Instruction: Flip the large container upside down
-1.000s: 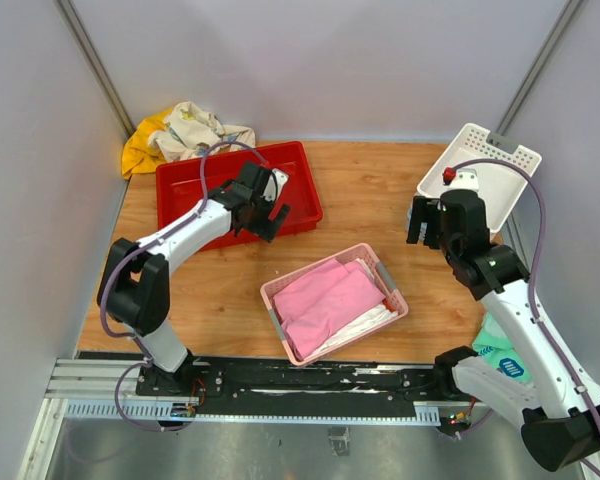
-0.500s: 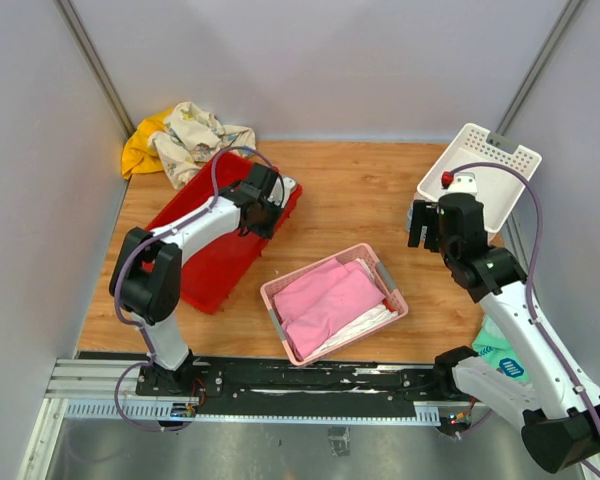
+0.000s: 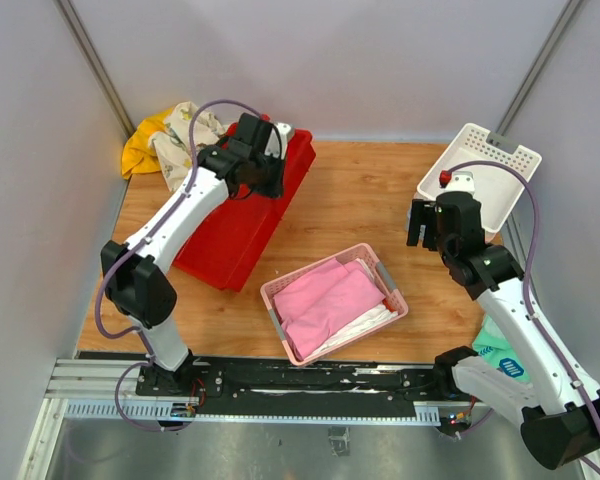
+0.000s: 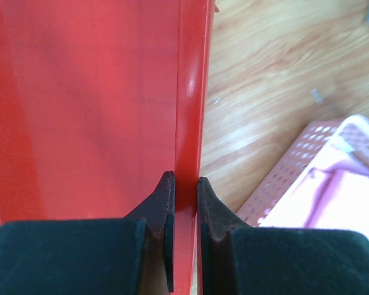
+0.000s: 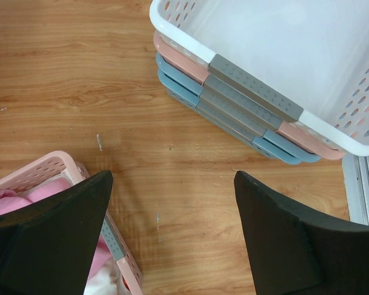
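The large container [image 3: 235, 235], a big shallow red bin, stands steeply tilted at the back left of the table. One long edge is low toward the left and the other is raised high. My left gripper [image 3: 268, 172] is shut on that raised rim. In the left wrist view the two dark fingers [image 4: 186, 179] pinch the thin red wall [image 4: 187, 92], and the bin's smooth inside [image 4: 80, 110] fills the left half. My right gripper [image 3: 427, 222] hangs open over bare wood at the right, far from the bin, with nothing between its fingers [image 5: 172, 175].
A pink basket [image 3: 280, 290] with pink cloth sits at centre front, just right of the bin's low end. Stacked perforated baskets, white on top [image 3: 480, 175], stand at the back right. Crumpled yellow and cream cloth [image 3: 185, 130] lies behind the bin. A teal packet [image 3: 502, 355] lies at the right edge.
The left gripper closed on the red bin's rim and lifted it. The bin went from lying flat to steeply tilted, swinging toward the back. The right arm barely moved.
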Robot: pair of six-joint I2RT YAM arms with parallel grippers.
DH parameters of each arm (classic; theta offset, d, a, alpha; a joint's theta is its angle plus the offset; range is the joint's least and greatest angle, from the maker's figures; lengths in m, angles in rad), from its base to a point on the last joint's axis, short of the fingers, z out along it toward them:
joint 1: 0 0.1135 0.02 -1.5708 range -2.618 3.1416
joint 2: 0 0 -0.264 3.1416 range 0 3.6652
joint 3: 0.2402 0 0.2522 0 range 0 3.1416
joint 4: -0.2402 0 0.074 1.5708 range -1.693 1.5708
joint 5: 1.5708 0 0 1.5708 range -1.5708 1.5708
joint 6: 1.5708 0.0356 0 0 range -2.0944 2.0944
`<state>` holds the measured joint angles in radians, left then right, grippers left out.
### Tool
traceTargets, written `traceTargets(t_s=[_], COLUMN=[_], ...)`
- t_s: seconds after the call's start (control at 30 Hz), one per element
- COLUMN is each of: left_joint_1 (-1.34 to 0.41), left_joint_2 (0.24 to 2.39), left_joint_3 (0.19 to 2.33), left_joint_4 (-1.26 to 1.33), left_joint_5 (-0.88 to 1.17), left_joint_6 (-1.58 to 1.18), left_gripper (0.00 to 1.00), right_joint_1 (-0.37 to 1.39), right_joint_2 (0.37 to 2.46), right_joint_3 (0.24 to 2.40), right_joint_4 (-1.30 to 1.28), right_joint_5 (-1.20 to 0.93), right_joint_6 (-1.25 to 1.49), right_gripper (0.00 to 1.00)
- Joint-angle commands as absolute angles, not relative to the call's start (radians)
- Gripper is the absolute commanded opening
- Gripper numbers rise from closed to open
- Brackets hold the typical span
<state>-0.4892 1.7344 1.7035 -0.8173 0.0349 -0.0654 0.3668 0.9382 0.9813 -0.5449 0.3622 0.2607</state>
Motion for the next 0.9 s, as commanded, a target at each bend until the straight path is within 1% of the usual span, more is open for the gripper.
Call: traceTargets(t_s=[0.0,0.13,0.27,0.37,0.47,0.57,0.63,0.7,0.87], left_joint_1=[-0.439,-0.364,-0.292,-0.235,-0.187,-0.161,-0.145,-0.128,-0.071], left_joint_2=[1.674,1.709,1.71,1.657,1.603,1.579,1.595,1.611,1.639], left_joint_3=[1.853,1.955,1.935,1.793,1.604,1.406,1.323,1.285,1.19], left_joint_4=[-0.847,-0.829,-0.699,-0.42,-0.029,0.482,0.743,0.872,1.04], left_joint_5=[0.168,0.413,0.645,0.804,0.904,0.94,0.929,0.905,0.899], left_joint_6=[-0.158,-0.278,-0.449,-0.667,-0.959,-1.328,-1.507,-1.615,-1.761], left_gripper=[0.0,0.0,0.0,0.0,0.0,0.0,0.0,0.0,0.0], right_joint_1=[0.38,0.38,0.38,0.38,0.38,0.38,0.38,0.381,0.38], right_joint_2=[0.933,0.934,0.927,0.915,0.906,0.904,0.904,0.902,0.897], right_joint_3=[0.974,0.97,0.963,0.955,0.948,0.945,0.943,0.943,0.936], right_joint_4=[-0.529,-0.529,-0.531,-0.53,-0.531,-0.532,-0.535,-0.537,-0.54], right_joint_5=[0.361,0.352,0.345,0.347,0.348,0.345,0.343,0.34,0.34], right_joint_6=[0.275,0.285,0.293,0.293,0.295,0.3,0.303,0.306,0.31], right_gripper=[0.82,0.82,0.82,0.82,0.82,0.81,0.81,0.81,0.81])
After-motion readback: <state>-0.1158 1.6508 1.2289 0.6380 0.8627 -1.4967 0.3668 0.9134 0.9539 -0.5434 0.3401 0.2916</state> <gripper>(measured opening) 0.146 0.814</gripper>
